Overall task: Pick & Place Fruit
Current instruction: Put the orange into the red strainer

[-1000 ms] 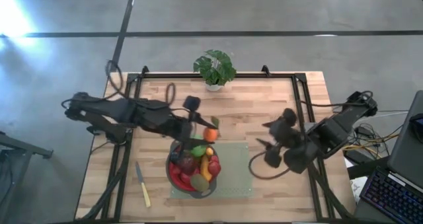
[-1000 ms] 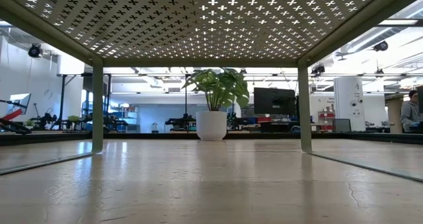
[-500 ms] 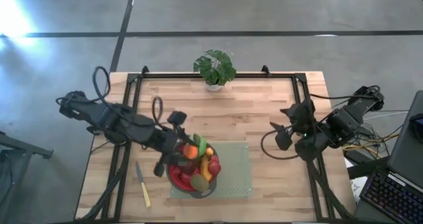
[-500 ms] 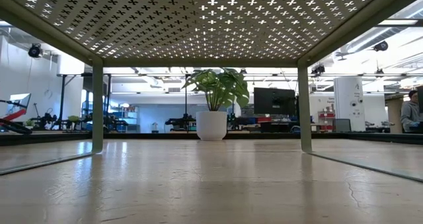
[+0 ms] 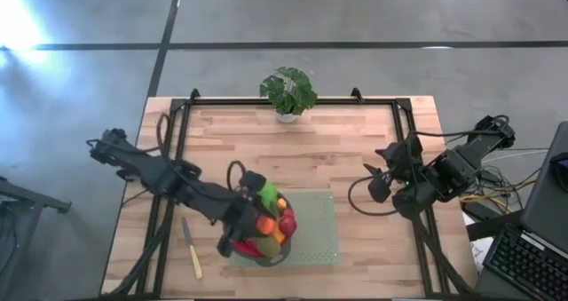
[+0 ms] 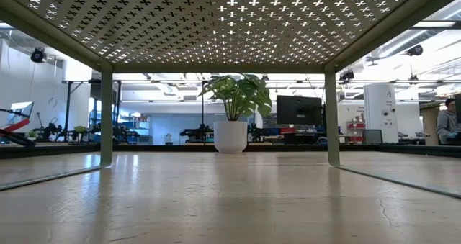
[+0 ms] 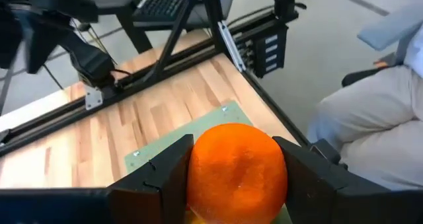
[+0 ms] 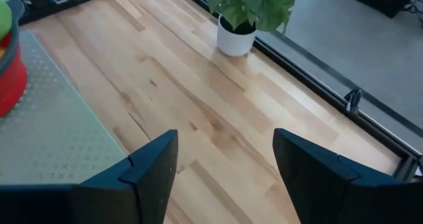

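Observation:
A red bowl (image 5: 273,257) heaped with toy fruit stands on a green mat (image 5: 311,230) near the table's front middle. A green piece (image 5: 267,194) lies at the heap's far side. Over the heap is my left gripper (image 5: 264,224), shut on a round orange fruit (image 7: 236,171). My right gripper (image 5: 378,172) hangs open over bare wood toward the table's right side, with nothing between its fingers (image 8: 151,173). My left gripper pinches the round orange fruit by its two opposite sides (image 7: 198,174) between its two fingers (image 7: 162,181). It comes slanting down from the table's left. The fruit is over the bowl's heap; whether it rests on the pieces below, I cannot tell.
A pale-handled knife (image 5: 192,249) lies on the wood left of the bowl. A potted plant (image 5: 288,91) stands at the far edge's middle. Black frame rails (image 5: 408,132) run along the table's sides. A seated person's legs (image 7: 370,131) show beyond the table.
My left gripper has carried the orange fruit from beyond the bowl's far right side toward the table's near edge and down, over the heap. My right gripper has drawn back toward the table's right edge and rolled.

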`<move>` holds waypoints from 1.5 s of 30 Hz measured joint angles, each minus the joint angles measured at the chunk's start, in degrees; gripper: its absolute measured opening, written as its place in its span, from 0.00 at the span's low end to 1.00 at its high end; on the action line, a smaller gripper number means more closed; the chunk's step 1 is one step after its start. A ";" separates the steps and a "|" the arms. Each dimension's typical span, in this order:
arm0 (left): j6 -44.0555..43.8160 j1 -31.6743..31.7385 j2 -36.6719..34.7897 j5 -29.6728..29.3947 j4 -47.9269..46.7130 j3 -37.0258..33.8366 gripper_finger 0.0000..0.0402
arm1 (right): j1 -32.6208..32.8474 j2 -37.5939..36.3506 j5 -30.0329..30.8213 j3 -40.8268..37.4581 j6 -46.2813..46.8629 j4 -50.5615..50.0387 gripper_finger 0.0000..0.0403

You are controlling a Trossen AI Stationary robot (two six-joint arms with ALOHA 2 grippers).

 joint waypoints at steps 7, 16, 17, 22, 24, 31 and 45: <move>-0.04 -0.04 3.30 0.02 -0.46 -0.04 0.49 | 0.00 0.00 -0.16 -0.10 0.00 0.23 0.56; 0.52 -0.02 3.97 0.02 -3.16 -0.04 0.49 | 0.00 0.00 -0.16 -0.13 -0.02 0.26 0.59; 0.62 -0.02 3.96 0.02 -3.16 -0.04 0.49 | 0.00 0.00 -0.16 -0.14 -0.02 0.28 0.60; 0.75 0.00 3.96 0.02 -3.19 -0.04 0.49 | 0.00 0.00 -0.18 -0.14 -0.02 0.50 0.64; 0.77 0.02 3.96 -0.07 -3.18 -0.04 0.49 | 0.00 0.00 -0.16 -0.14 -0.02 0.56 0.65; 3.11 0.02 3.96 -0.13 -3.28 -0.04 0.49 | 0.00 0.00 -0.16 -0.14 -0.02 0.62 0.68; 7.66 0.55 3.96 -1.39 -5.78 -0.04 0.57 | -0.02 0.00 -0.21 -0.14 -0.04 0.73 0.65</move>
